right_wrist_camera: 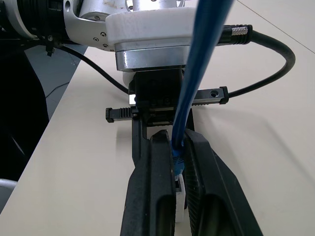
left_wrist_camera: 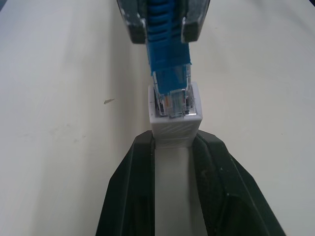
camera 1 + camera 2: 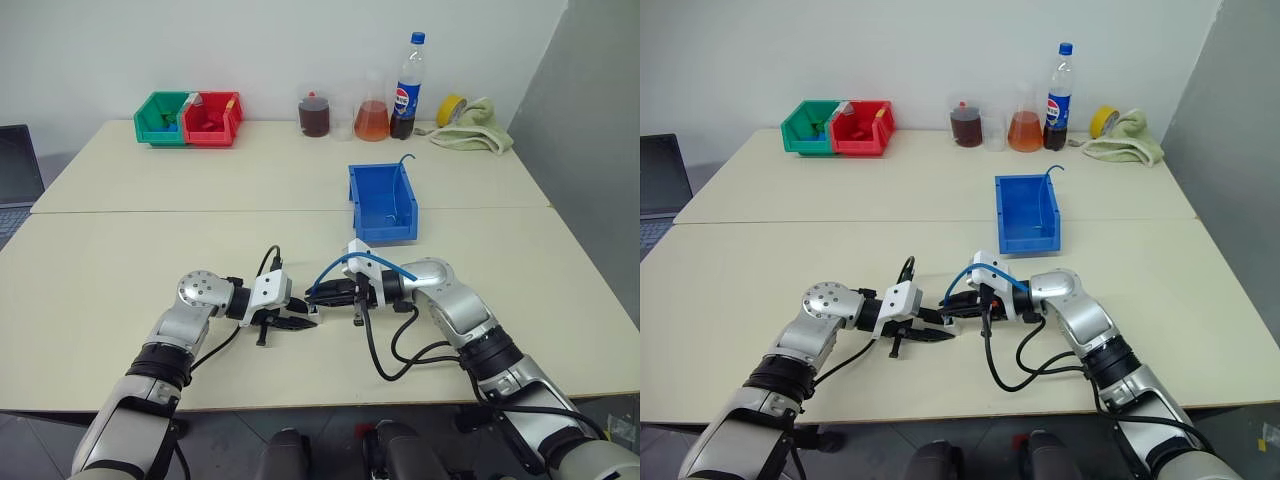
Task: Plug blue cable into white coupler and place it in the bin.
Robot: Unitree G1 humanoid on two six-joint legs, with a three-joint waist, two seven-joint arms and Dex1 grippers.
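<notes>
Just above the near table, my two grippers meet tip to tip. My left gripper (image 3: pixel 300 322) is shut on the white coupler (image 2: pixel 174 125), a small white block held between its black fingers (image 2: pixel 130 191). Opposite it, my right gripper (image 3: pixel 322 293) is shut on the blue cable (image 2: pixel 167 54) just behind its clear plug. The plug's tip sits in the coupler's open mouth; how deep, I cannot tell. The rest of the cable (image 3: pixel 340 262) arcs up over my right wrist. The blue bin (image 3: pixel 381 203) stands on the table beyond the grippers, slightly right.
A green bin (image 3: pixel 160 117) and a red bin (image 3: pixel 210 118) stand at the far left. Jars, a flask and a cola bottle (image 3: pixel 407 85) line the back edge, with yellow tape (image 3: pixel 452 107) and a cloth (image 3: pixel 475 130). A laptop (image 3: pixel 18 170) sits at the left.
</notes>
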